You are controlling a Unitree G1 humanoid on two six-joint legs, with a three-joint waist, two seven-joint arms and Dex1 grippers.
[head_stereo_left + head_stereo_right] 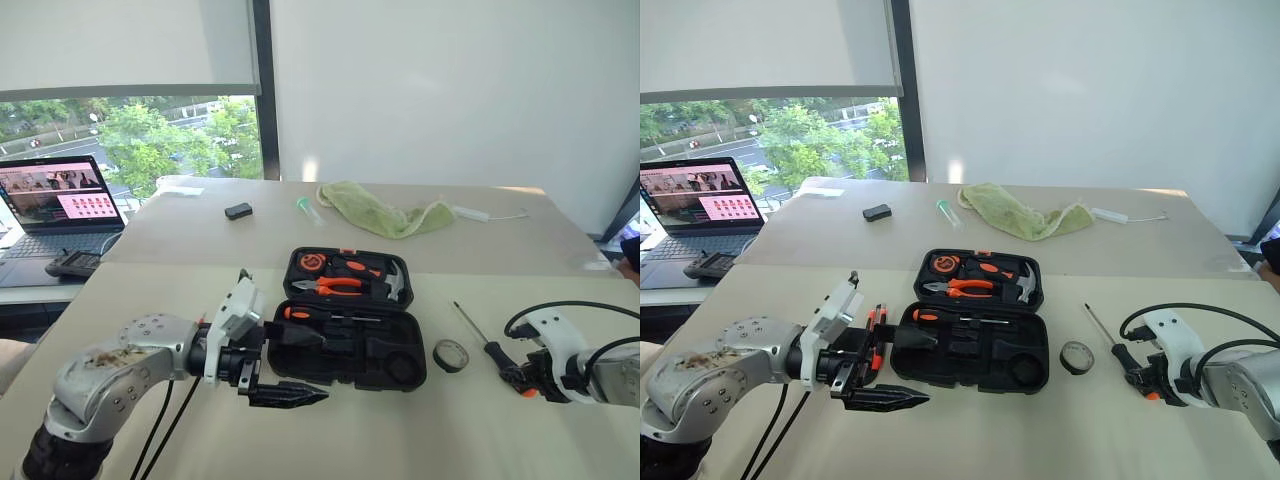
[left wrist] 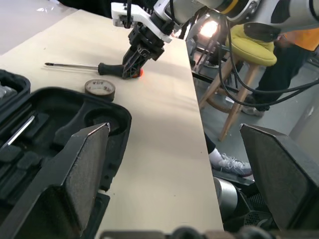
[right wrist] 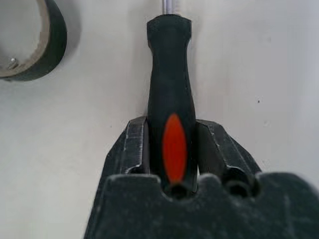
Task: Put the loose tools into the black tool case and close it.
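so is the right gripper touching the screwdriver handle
Touching: the right wrist view shows the right gripper with both fingers pressed against the screwdriver handle.

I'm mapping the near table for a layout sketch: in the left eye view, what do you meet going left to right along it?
Left tool, open → black tool case, lid up → small black tape roll → long screwdriver → right tool, closed on the screwdriver's handle.

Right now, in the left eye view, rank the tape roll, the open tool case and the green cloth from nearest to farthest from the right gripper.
1. Tape roll: on the table just left of the right gripper.
2. Tool case: open, at the table's middle, beyond the roll.
3. Green cloth: crumpled at the far side of the table.
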